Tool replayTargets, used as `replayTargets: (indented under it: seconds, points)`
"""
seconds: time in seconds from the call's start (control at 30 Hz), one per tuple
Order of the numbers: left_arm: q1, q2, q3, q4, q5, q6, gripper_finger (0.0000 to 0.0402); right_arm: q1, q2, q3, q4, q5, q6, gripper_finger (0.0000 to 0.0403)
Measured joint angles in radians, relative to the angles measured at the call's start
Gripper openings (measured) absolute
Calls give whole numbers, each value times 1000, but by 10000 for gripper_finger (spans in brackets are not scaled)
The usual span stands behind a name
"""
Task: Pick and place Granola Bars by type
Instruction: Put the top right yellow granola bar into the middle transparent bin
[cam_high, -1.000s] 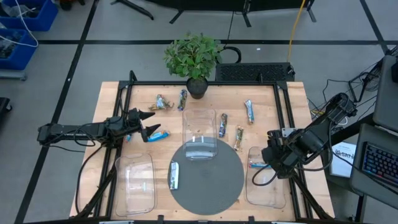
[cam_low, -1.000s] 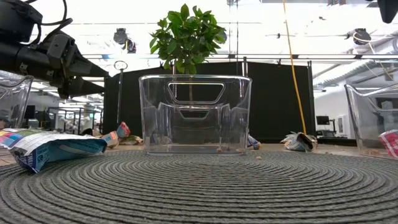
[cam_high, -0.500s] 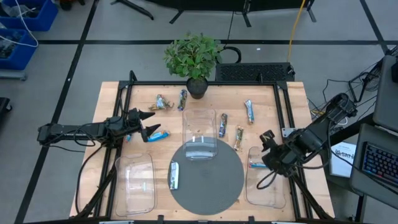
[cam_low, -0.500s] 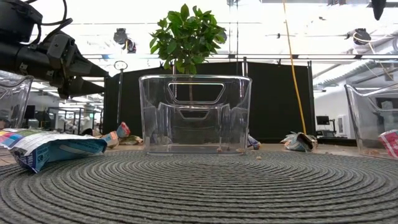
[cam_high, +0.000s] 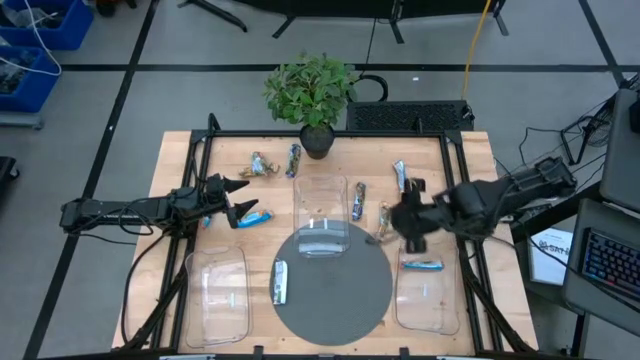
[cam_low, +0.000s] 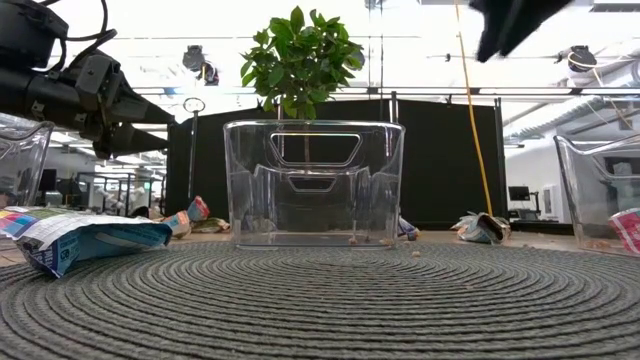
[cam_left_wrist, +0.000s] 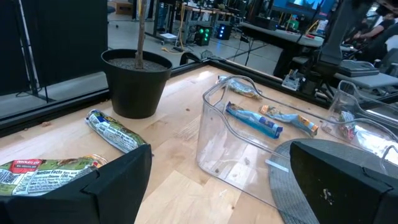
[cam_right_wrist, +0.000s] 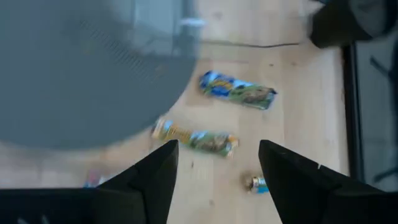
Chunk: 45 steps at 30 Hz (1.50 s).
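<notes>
Granola bars lie loose on the wooden table: two at the far left (cam_high: 262, 165), (cam_high: 293, 158), a blue one (cam_high: 252, 217) beside my left gripper, and three right of the middle tray (cam_high: 358, 200), (cam_high: 384, 220), (cam_high: 400, 178). One bar (cam_high: 280, 282) rests on the round grey mat, and one blue bar (cam_high: 420, 265) lies in the right tray. My right gripper (cam_high: 400, 222) hovers open and empty above a gold-green bar (cam_right_wrist: 196, 140) and a blue-green bar (cam_right_wrist: 237, 90). My left gripper (cam_high: 235, 200) waits open at the left, above the table.
Three clear trays stand on the table: middle (cam_high: 322, 190), near left (cam_high: 190, 300), near right (cam_high: 405, 300). The round grey mat (cam_high: 340, 300) fills the near middle. A potted plant (cam_high: 312, 95) stands at the far edge. A black frame rail (cam_high: 462, 190) runs along the right side.
My right gripper has swung from above the right tray's far end toward the table's middle and far side, tipping as it went. It now hangs over the bars right of the middle tray. The blue bar stays in the right tray.
</notes>
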Motion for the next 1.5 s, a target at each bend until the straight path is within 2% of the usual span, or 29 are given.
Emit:
replayTargets:
  seconds: [0.37,0.6,0.87,1.27,1.37,1.5]
  points:
    - [0,0,0,0,0,0,379,-311,67,0,153,1,262,213]
    - [0,0,0,0,0,0,379,-450,120,0,175,100,458,216]
    - [0,0,0,0,0,0,379,-602,186,0,181,101,626,221]
    - [0,0,0,0,0,0,379,-783,276,-11,152,106,634,222]
    - [0,0,0,0,0,0,379,-805,275,-44,148,128,656,222]
    - [0,0,0,0,0,0,379,-827,275,-111,156,95,662,222]
